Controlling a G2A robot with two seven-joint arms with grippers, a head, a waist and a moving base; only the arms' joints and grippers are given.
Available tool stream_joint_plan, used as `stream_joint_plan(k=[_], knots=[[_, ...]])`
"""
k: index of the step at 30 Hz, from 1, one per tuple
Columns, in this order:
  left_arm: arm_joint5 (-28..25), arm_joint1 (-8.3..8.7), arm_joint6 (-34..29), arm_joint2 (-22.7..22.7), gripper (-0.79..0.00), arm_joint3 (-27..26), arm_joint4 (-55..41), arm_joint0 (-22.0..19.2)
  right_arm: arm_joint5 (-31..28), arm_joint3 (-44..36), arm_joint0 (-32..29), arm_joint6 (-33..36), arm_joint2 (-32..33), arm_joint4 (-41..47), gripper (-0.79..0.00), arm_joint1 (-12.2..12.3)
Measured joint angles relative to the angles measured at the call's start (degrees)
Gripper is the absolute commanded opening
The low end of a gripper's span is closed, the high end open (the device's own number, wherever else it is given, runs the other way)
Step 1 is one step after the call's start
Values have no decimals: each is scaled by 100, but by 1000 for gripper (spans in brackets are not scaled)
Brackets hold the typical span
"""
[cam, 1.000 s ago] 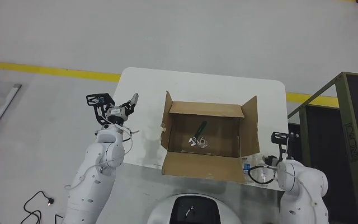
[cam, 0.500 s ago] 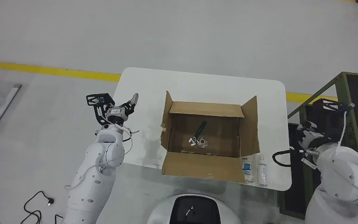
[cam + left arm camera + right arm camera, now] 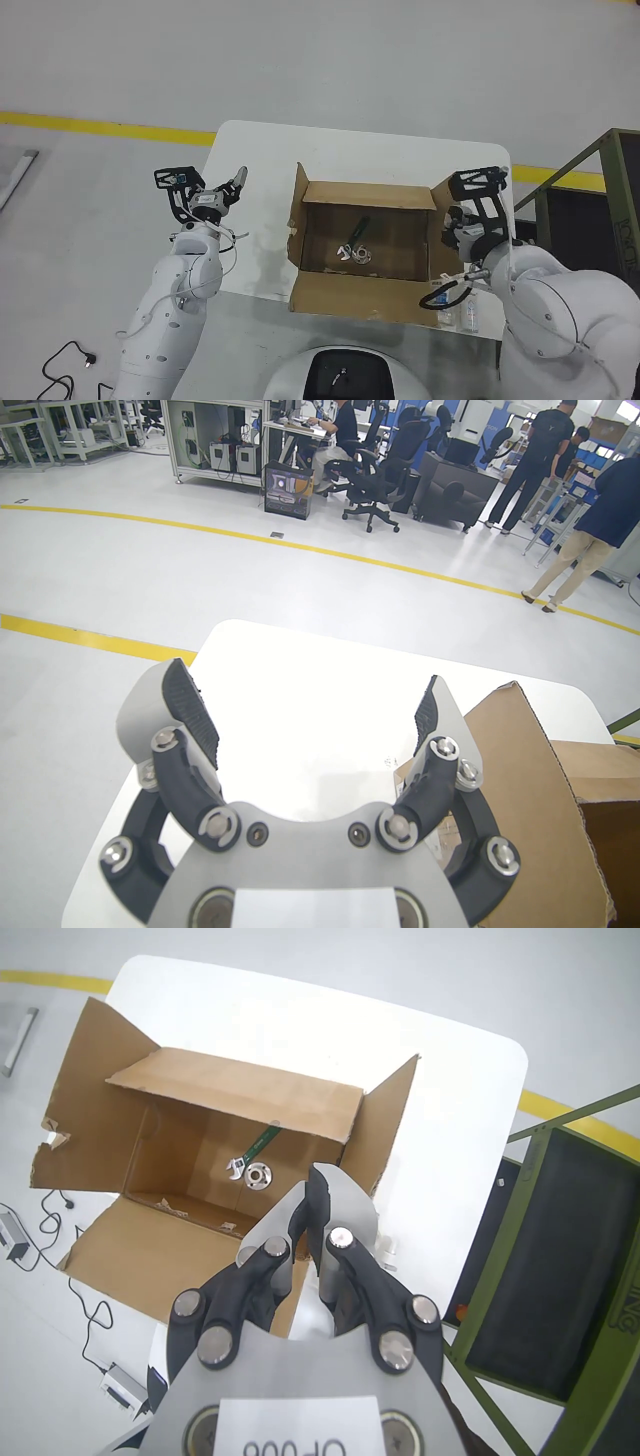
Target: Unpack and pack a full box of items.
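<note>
Left claw (image 3: pixel 305 710) hangs spread and empty over the bench's (image 3: pixel 260 150) left edge. The box (image 3: pixel 360 297) stands open mid-bench, with a wrench (image 3: pixel 356 237) and a metal ring (image 3: pixel 363 258) on its floor, so unpacking looks nearly done. Right claw (image 3: pixel 316 1183), pinched closed on nothing above the right flap, must open and descend inside. The wrench's print is too small to read.

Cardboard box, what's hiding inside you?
A green-handled wrench and a round metal ring lie on the floor of the cardboard box. The right gripper covers one near corner, so anything there is hidden.
</note>
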Motion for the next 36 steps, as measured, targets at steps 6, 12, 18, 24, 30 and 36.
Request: stream_joint_plan(k=[6, 12, 18, 24, 30, 36], knots=[[0, 0, 0, 0, 0, 0, 0, 0, 3, 0, -12, 0, -1, -5, -785, 2], [0, 0, 0, 0, 0, 0, 0, 0, -107, 73, -146, -174, -127, 96, -785, 7], [0, 0, 0, 0, 0, 0, 0, 0, -155, 409, -518, -645, -898, -8, -785, 10], [0, 0, 0, 0, 0, 0, 0, 0, -82, 1372, -450, -1044, -1391, -616, -785, 13], [0, 0, 0, 0, 0, 0, 0, 0, 250, 2466, -133, -1473, -1641, -876, -785, -27], [0, 0, 0, 0, 0, 0, 0, 0, 423, 3267, 176, -1795, -1815, -901, -785, -70]])
